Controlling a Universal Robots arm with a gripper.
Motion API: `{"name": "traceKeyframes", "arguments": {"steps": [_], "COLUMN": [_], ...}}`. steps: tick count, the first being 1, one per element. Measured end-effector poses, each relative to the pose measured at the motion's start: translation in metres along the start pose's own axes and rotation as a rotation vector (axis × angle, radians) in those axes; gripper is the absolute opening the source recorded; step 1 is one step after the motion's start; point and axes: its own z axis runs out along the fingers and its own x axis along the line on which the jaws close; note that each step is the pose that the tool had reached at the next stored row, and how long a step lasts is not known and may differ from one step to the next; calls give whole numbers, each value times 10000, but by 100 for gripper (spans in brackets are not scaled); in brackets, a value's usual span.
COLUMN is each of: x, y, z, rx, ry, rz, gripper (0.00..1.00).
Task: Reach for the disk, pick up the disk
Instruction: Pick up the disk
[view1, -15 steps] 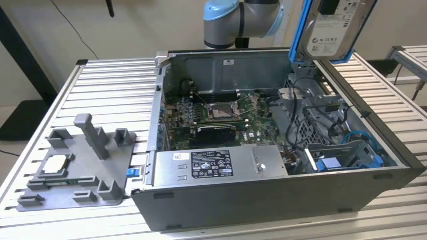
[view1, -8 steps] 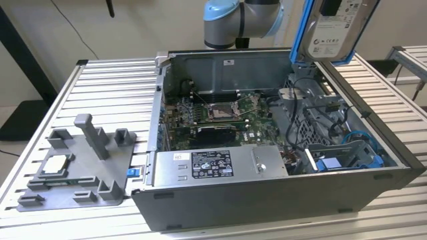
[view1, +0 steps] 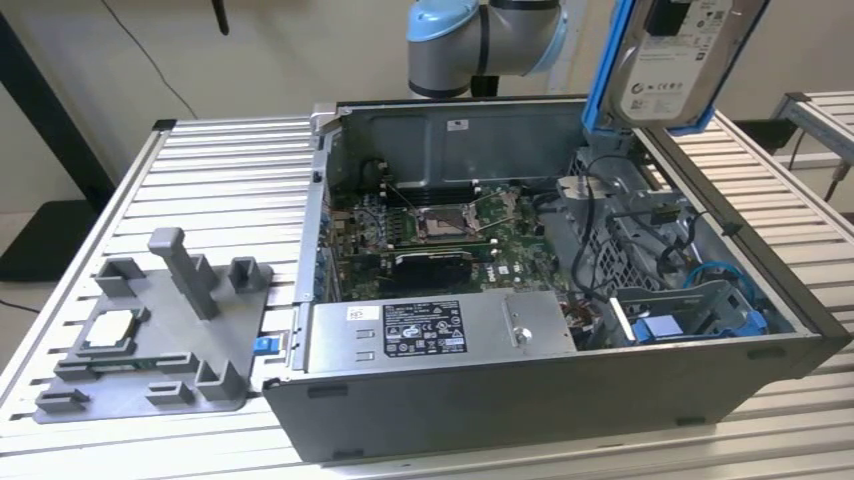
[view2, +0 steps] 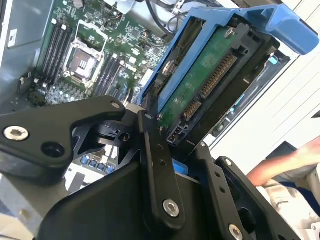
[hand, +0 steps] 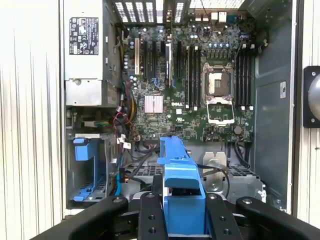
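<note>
I hold the disk (view1: 678, 62) in my gripper (hand: 183, 210), my fingers (hand: 150, 220) closed on the two sides of its blue bracket, so it hangs in the air above the open computer case (view1: 534, 380), over the case's far corner on the exterior view's right. It is clear of the drive bay, lifted high so that it touches no cables or metal walls. The disk stands nearly upright with its long axis close to vertical, leaning slightly. Its silver labelled face looks toward the exterior camera; in the second wrist view its green circuit side (view2: 210, 80) faces the camera. The case sits on a slatted metal table (view1: 214, 180), beside a grey fixture (view1: 160, 330) near the table's edge.
</note>
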Motion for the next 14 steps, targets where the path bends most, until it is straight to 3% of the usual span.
{"name": "traceKeyframes", "arguments": {"steps": [5,14], "x": [73,278], "y": [-2,-8], "z": [1,16], "rx": [0,-10], "ry": [-1,0], "rz": [0,0], "gripper": [0,0]}}
